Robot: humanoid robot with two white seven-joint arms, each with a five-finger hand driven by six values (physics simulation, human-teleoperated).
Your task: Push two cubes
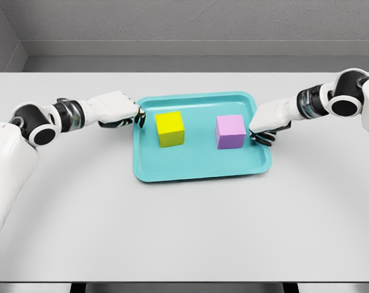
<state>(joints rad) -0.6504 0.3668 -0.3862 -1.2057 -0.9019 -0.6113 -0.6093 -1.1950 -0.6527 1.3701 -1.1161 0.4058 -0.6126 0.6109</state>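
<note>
Both white arms reached inward from opposite sides, forearms roughly level, elbows bent outward. Left robot hand [120, 111] lay palm down, fingers curled under at the tips. Right robot hand [269, 121] mirrored it, its dark fingertips [264, 137] tucked beneath the palm.

Yellow cube [170, 128], purple cube [230, 131] — teal tray [197, 171]

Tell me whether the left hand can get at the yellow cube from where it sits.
Probably yes. The left hand is at the teal tray's left rim, the yellow cube just inside, with only bare tray floor between them.
</note>
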